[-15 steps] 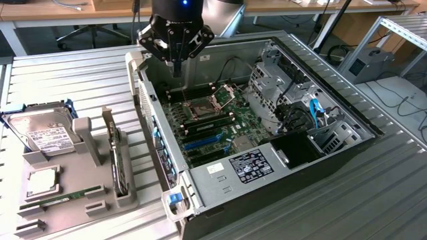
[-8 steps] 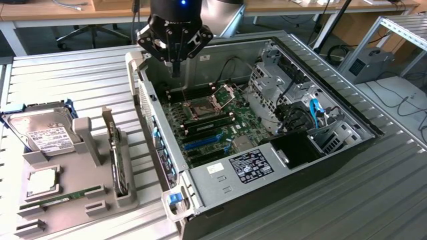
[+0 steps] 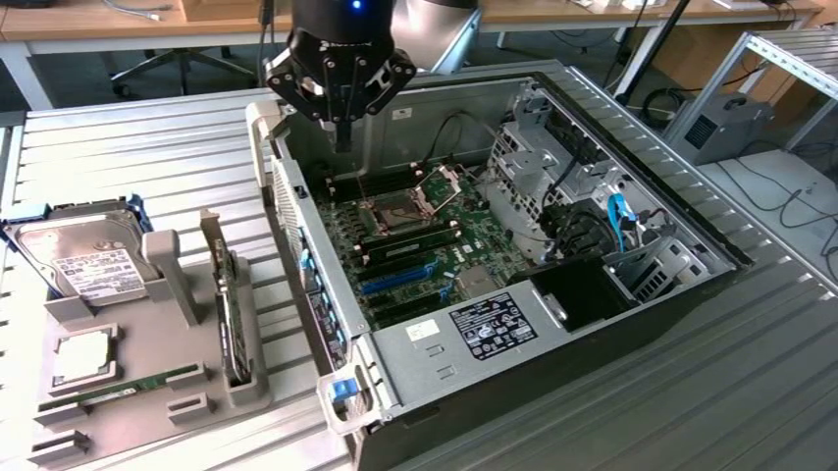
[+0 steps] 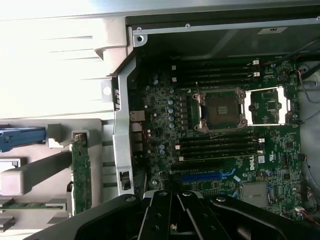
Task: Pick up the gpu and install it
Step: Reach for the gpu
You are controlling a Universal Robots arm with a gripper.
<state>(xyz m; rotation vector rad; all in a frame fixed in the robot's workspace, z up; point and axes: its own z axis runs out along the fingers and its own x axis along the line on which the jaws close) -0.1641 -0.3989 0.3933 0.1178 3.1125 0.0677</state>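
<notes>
Fingers [image 3: 341, 132] shut, empty, above computer case [image 3: 290, 186]. Gpu [image 3: 234, 319] at 7 o'clock from them, exterior view, on edge in grey holder [image 3: 144, 392], long side 12 to 6.

Ribbed metal table [image 3: 144, 157]; matt plastic tray [image 3: 131, 417]

In the exterior view, the open computer case [image 3: 524, 412] lies on its side on the tabletop [image 3: 131, 147], with the motherboard [image 3: 433, 245] flat in its bottom. At 8 o'clock of the case, just beside it, sits a holder [image 3: 144, 343]. The gpu [image 3: 234, 324] stands on edge in the holder's 3 o'clock slot, nearest the case. The hard drive [image 3: 85, 265] sits at the holder's 11 o'clock, and the memory stick [image 3: 125, 388] at its 6 o'clock. The gripper [image 3: 343, 132] hangs above the case's 11 o'clock corner.
</notes>
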